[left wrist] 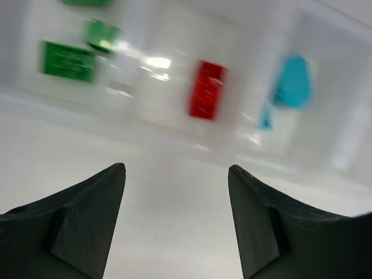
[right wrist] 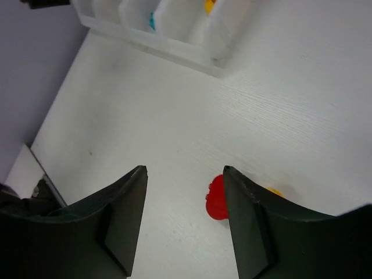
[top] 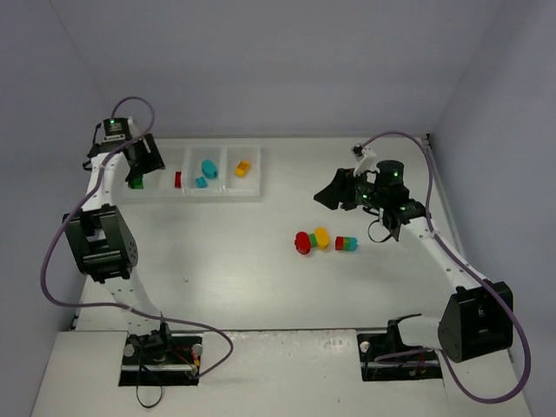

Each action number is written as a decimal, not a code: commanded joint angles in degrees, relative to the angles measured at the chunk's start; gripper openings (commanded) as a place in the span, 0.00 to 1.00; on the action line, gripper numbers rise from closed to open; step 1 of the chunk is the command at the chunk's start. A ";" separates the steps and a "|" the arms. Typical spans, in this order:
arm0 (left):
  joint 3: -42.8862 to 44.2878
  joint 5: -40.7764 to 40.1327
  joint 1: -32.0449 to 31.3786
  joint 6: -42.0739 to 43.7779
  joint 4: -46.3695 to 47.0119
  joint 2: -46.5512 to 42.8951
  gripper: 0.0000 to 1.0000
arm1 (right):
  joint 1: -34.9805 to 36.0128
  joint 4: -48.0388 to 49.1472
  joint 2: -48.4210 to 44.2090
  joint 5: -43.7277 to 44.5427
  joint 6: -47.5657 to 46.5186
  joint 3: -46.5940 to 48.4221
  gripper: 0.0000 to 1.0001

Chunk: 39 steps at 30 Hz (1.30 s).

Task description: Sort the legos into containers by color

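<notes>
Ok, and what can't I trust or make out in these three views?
1. Top view: the left gripper covers the leftmost compartment of the tray; only a green scrap shows.
2. Left wrist view: motion blur smears the sorted bricks; shapes unreadable.
3. Right wrist view: the yellow brick is mostly behind a finger of the right gripper.
4. Top view: the multicoloured stack is too small to count its bricks.
</notes>
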 commanded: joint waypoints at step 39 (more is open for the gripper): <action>-35.89 8.88 -37.95 -6.15 9.63 -32.05 0.65 | 19.32 -15.07 13.96 39.13 1.66 0.26 0.71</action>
